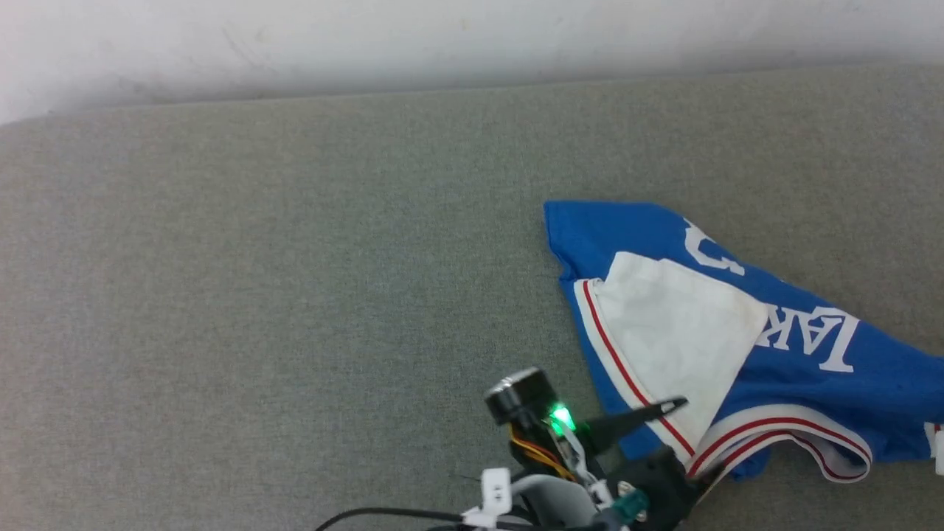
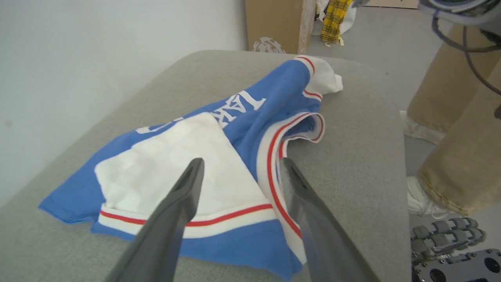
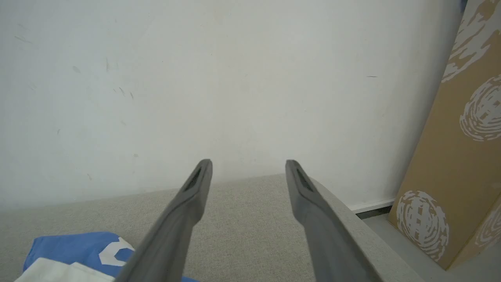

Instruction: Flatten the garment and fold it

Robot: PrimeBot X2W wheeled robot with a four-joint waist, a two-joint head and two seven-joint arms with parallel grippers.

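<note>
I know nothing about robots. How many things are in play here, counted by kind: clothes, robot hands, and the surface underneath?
Royal-blue jersey shirt with white sleeves and red-and-white striped trim: 1
Dark two-fingered robot hands: 2, the left gripper and the right gripper, both open
Grey fabric-covered padded surface: 1
Total: 4
</note>
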